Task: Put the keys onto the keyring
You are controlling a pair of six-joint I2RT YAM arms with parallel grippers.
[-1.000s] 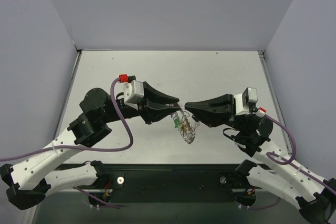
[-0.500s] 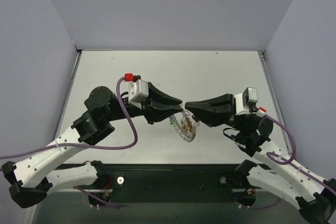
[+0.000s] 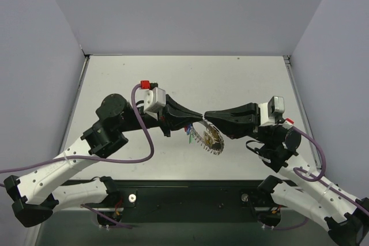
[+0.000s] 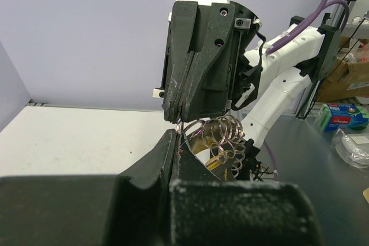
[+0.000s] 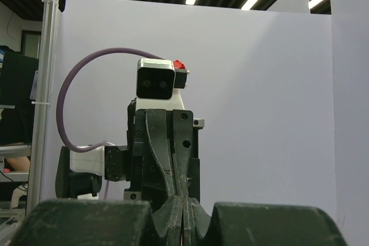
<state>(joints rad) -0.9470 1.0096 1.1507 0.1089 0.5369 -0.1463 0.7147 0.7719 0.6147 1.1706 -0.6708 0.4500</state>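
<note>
Your right hand (image 3: 207, 116) pinches the top of the keyring (image 3: 208, 139); your left hand (image 3: 199, 117), shut, meets it tip to tip, and the keys (image 3: 189, 134) dangle left of the keyring, nearer that hand.

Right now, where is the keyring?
In the top view the keyring hangs over the middle of the table, just below where the left gripper and right gripper meet tip to tip, with keys dangling at its left.
</note>
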